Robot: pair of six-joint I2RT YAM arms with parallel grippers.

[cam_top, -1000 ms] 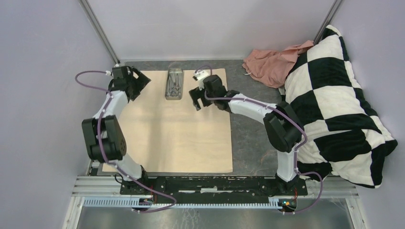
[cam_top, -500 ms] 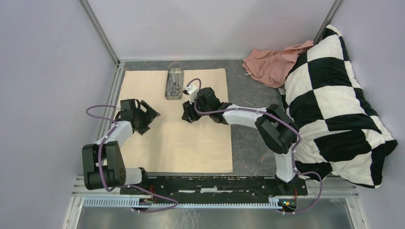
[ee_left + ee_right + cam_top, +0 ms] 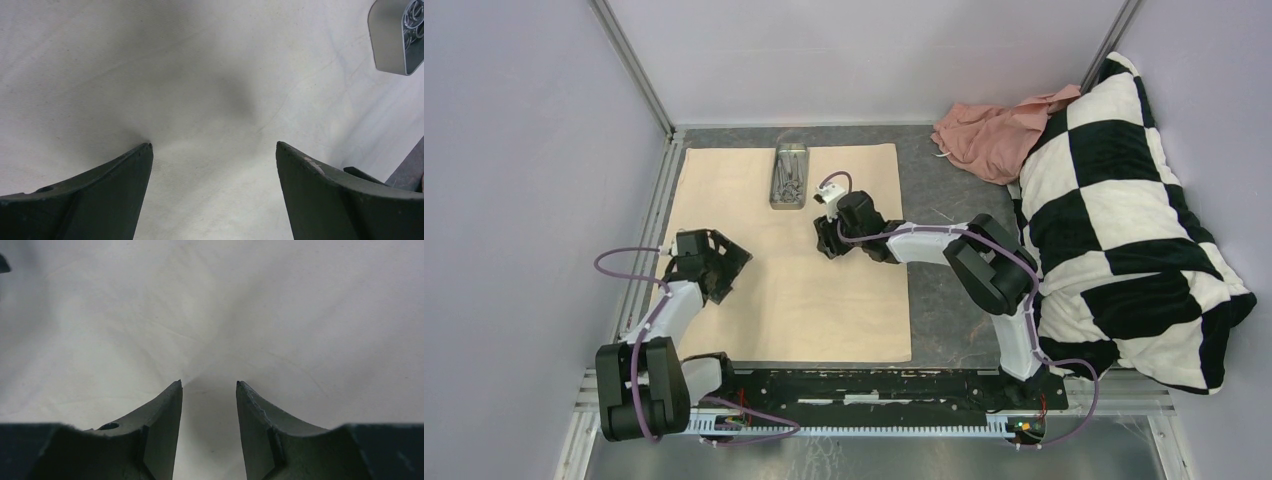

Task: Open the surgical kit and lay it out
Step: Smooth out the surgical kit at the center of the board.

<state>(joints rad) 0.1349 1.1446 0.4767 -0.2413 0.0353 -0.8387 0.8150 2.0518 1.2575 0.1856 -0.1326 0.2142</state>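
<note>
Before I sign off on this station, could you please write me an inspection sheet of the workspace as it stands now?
Surface: dark grey table, its left part under the wrap.
Job's things: beige cloth wrap spread flat; steel tray at its far edge, silver instruments inside.
Clutter: crumpled pink cloth far right, against a black-and-white checked pillow along the right side.
Grippers: left gripper wide open over bare wrap; right gripper jaws partly apart, low over the wrap, nothing seen gripped.
Cables: purple cable looping along each arm, apart from the tray.
Surroundings: lavender walls on three sides; aluminium rail at the near edge.
</note>
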